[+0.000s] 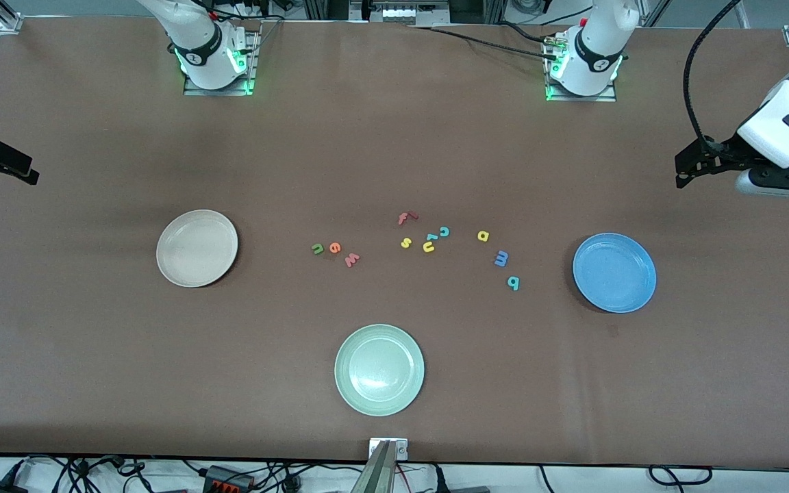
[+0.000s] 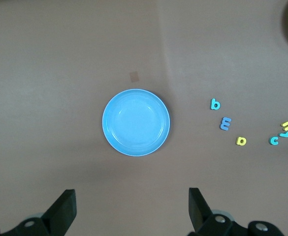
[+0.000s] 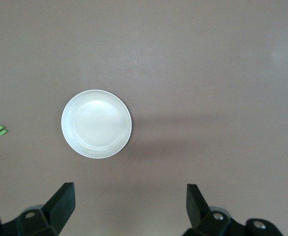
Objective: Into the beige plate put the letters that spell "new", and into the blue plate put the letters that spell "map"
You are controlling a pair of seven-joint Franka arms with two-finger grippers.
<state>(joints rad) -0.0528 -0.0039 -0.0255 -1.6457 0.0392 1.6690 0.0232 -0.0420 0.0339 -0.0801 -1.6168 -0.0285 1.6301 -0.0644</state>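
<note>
Covering table (image 1: 93, 356), brown cloth, cables

Place: a robotics lab.
Arms: two white robot arm bases (image 1: 213, 51) bolted along the table's edge, lit with green lights.
Table: one long brown work table (image 1: 93, 356).
Wiring: black cables (image 1: 477, 42) trail at the table's edges, beside aluminium frame rails (image 1: 394, 10).

The letters (image 1: 429, 246) lie scattered mid-table, at twelve o'clock from the nearest plate (image 1: 379, 370). The right-end plate (image 1: 197, 248) sits at their three o'clock, the left-end plate (image 1: 614, 272) at nine o'clock.
</note>
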